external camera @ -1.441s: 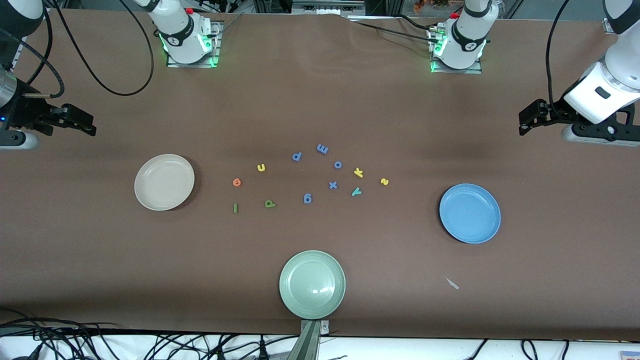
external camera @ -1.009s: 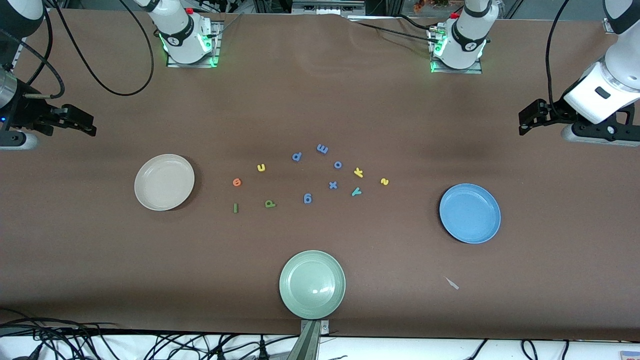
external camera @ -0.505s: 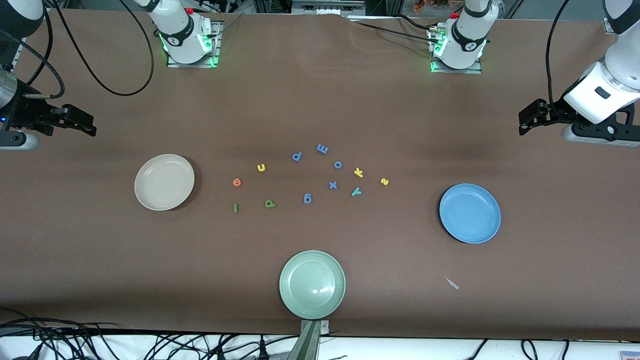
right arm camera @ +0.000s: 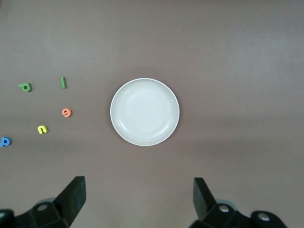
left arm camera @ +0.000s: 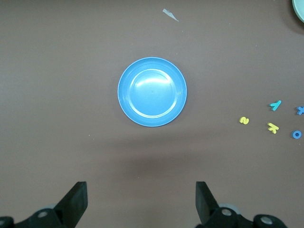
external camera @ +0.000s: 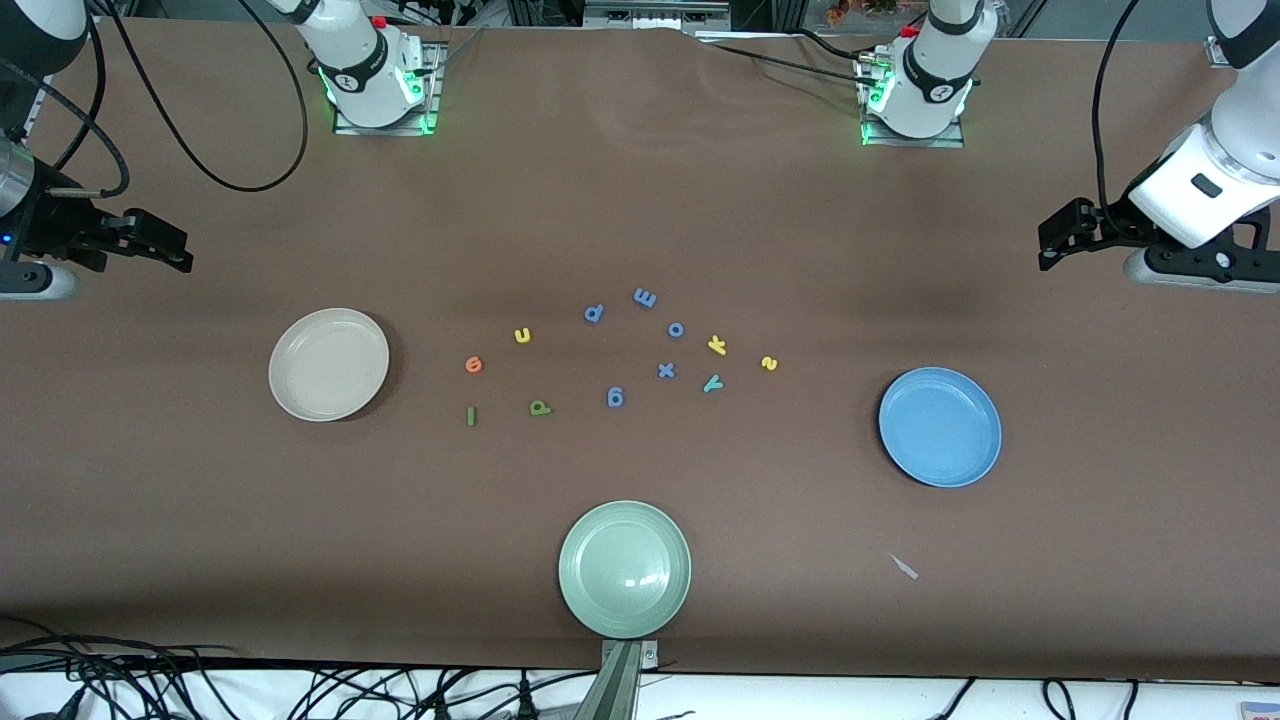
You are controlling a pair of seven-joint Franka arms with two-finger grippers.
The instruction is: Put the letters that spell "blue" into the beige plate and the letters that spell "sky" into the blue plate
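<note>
matte brown table covering [external camera: 640,180] is lying flat under scattered tiny foam letters [external camera: 620,355]. left gripper [left arm camera: 140,202] and right gripper [right arm camera: 138,199] are waiting, hovering spread wide and empty over its ends.

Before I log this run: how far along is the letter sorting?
Nothing done: beige plate and blue plate are empty. Nothing in hand: left pincer and right pincer wait open at the table's ends. Left: b, l, u, e, s, k, y.

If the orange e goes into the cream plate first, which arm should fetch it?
The right arm, probably. Its open hand hangs at the beige plate's end of the table, and the orange e lies toward that plate. The left hand, also open, hangs at the blue plate's end.
</note>
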